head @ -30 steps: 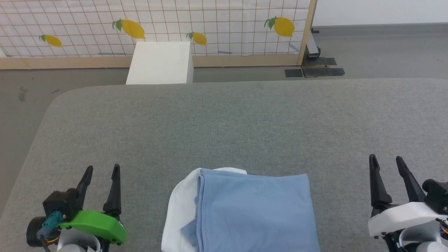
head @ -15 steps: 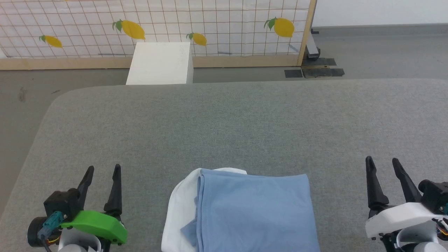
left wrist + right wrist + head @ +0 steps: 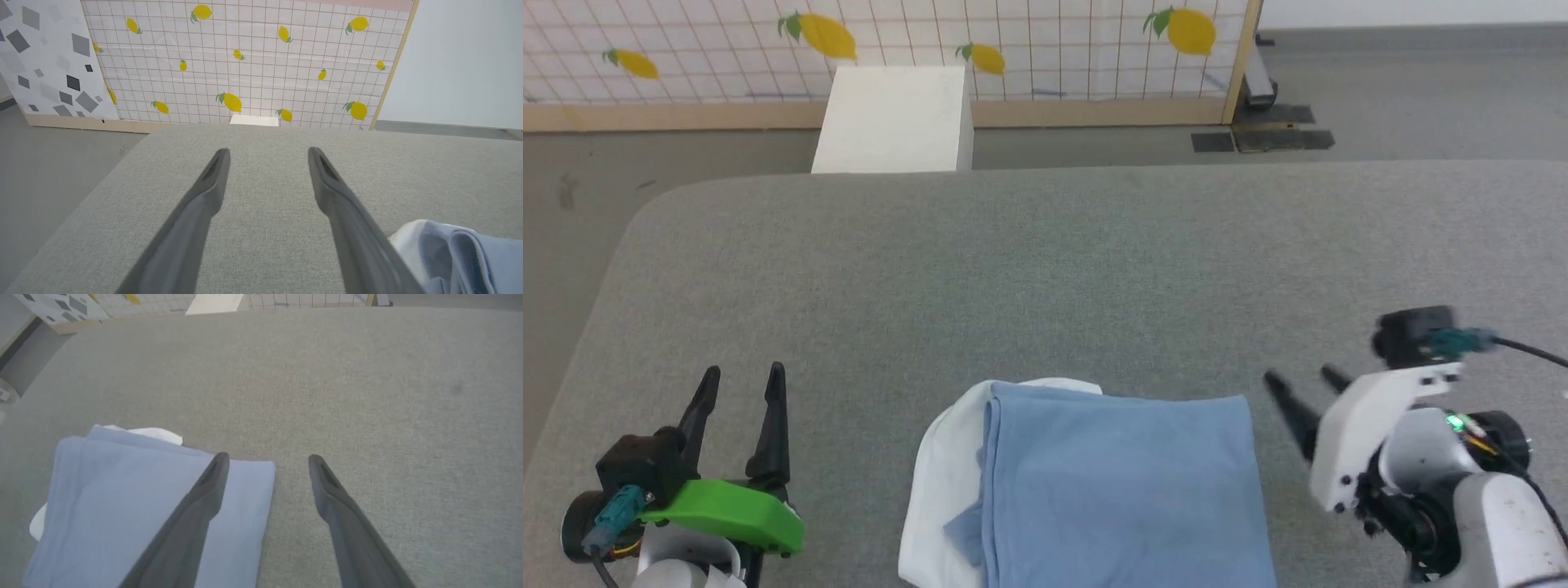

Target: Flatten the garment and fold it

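The garment (image 3: pixel 1111 490), light blue with white cloth showing along its left side, lies folded into a rectangle at the near middle of the grey padded table (image 3: pixel 1045 269). My left gripper (image 3: pixel 742 374) stands open well to its left, holding nothing. In the left wrist view the garment (image 3: pixel 470 253) peeks in at the lower right, beside that open gripper (image 3: pixel 267 152). My right gripper (image 3: pixel 1298 380) is open, tilted toward the garment's far right corner. The right wrist view has the garment (image 3: pixel 122 506) under the left finger of the open gripper (image 3: pixel 267 458), whose fingers straddle its right edge.
A white box (image 3: pixel 894 118) stands on the floor beyond the table's far edge. Behind it runs a lemon-print grid panel (image 3: pixel 1029 41) with a wooden frame. Bare grey table surface stretches beyond the garment and to both sides.
My right arm has swung inward and turned, so its fingers now point toward the garment's far right corner. The head camera tipped down a little. The left gripper and garment stay put.
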Tool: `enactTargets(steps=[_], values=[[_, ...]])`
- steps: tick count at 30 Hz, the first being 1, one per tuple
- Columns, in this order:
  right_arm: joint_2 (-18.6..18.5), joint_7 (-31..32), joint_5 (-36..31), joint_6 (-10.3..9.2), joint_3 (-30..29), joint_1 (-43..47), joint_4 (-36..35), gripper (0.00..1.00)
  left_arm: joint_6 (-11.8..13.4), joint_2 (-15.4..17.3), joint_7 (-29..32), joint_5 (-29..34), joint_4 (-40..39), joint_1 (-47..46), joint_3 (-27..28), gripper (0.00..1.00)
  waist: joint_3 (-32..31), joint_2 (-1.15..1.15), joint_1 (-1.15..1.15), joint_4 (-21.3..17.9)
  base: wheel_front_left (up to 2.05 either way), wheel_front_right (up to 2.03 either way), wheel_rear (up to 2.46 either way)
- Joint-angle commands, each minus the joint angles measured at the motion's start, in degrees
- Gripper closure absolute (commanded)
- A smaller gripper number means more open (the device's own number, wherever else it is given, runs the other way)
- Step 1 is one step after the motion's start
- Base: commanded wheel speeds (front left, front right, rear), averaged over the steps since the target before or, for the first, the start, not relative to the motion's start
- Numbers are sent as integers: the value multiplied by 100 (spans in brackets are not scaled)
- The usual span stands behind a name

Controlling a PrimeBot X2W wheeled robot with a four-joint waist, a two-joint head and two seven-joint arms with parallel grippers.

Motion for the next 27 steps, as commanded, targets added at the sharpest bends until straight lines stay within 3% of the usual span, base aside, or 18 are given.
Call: enactTargets(steps=[1,3,7,23,24,25,26,27], values=[[-5,512,-98,-8,112,-57,4,0,39,42,-42,-51,-49,-17,30,0,144,21,0,128,0,0,0],[-78,1294,-338,-8,270,-70,17,0,29,37,-45,-66,-96,-62,42,0,252,21,0,251,0,0,0],[-91,1988,-600,-8,469,8,146,0,-14,31,-52,-99,-128,-144,71,0,437,21,0,438,0,0,0],[-15,2159,-922,-8,744,206,1309,0,-211,-67,-67,-130,43,-424,105,0,727,21,0,849,0,0,0],[-13,2185,-894,-8,741,202,1351,61,-215,-73,-68,-128,53,-428,106,0,714,21,0,855,0,0,0],[-11,2202,-854,-8,757,192,1370,90,-222,-80,-68,-128,66,-428,108,0,699,21,0,857,0,0,0],[-9,2173,-815,-8,763,172,1356,100,-227,-84,-68,-128,74,-426,111,0,688,21,0,858,0,0,0],[-8,2157,-780,-8,760,151,1342,100,-230,-92,-68,-125,79,-420,111,0,664,21,0,858,0,0,0]])
